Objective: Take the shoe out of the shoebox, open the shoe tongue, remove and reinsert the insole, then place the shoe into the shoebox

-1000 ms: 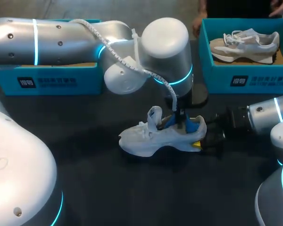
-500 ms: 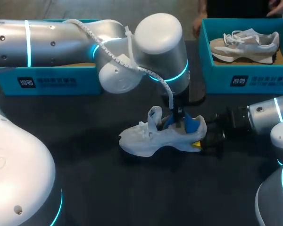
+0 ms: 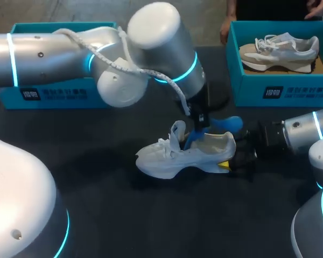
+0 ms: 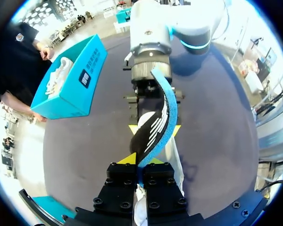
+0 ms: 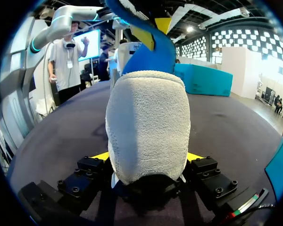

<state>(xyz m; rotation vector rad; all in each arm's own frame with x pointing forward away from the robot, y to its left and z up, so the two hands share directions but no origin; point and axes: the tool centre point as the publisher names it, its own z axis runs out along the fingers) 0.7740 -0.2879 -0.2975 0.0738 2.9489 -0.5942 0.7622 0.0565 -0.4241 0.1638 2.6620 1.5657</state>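
Two holds. At the heel, right gripper clamps the white fabric sneaker. Above, left gripper pinches the blue foam insole.

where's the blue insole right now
In the head view, the blue insole is just right of centre, sticking up from the heel of the white shoe, pinched in the left gripper.

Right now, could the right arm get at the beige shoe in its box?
Probably not yet: the right gripper is shut on the heel of the white shoe, so it is not free. The path looks open; nothing covers the beige shoe in its open shoebox.
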